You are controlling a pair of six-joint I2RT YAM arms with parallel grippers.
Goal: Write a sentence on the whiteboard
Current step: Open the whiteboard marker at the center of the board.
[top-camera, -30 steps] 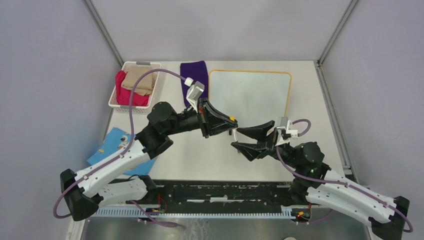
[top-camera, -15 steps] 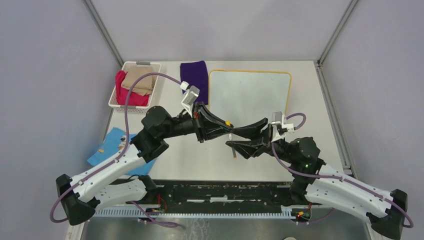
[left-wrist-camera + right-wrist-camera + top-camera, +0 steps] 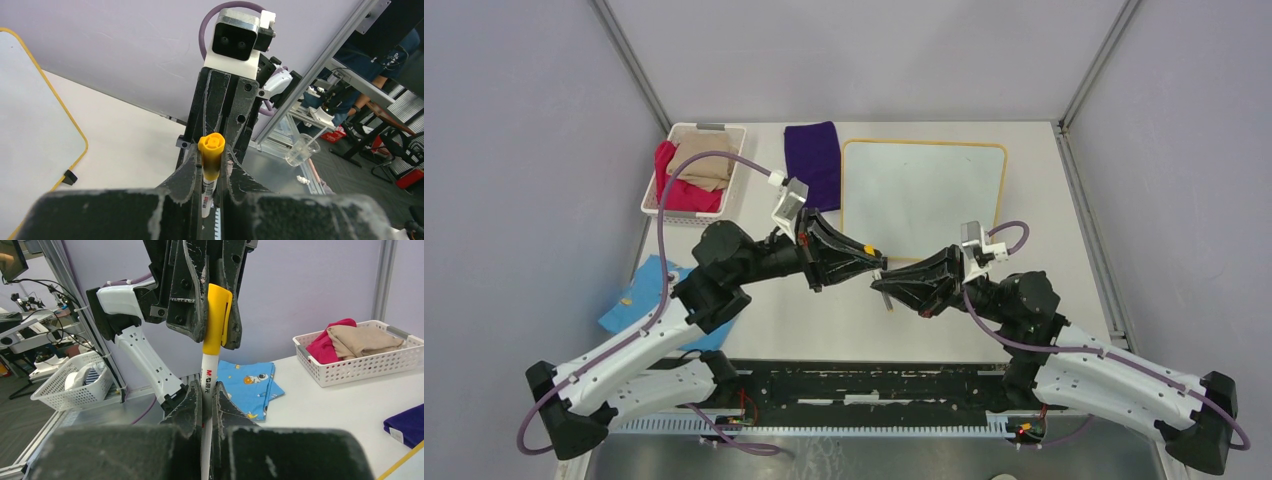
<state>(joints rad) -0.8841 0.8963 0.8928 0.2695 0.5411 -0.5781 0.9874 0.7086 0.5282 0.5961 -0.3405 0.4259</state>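
One marker (image 3: 209,365): left gripper (image 3: 210,172) clamps smooth yellow cap (image 3: 211,152), right gripper (image 3: 206,402) clamps white cylindrical barrel (image 3: 207,382). One glossy whiteboard (image 3: 924,185).

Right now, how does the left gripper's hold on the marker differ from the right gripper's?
The left gripper clamps the marker by its yellow cap. The right gripper clamps it by its white barrel. Seen from above, the left gripper reaches in from the left and the right gripper from the right, so their tips nearly meet. What they share: both are shut on the same marker.
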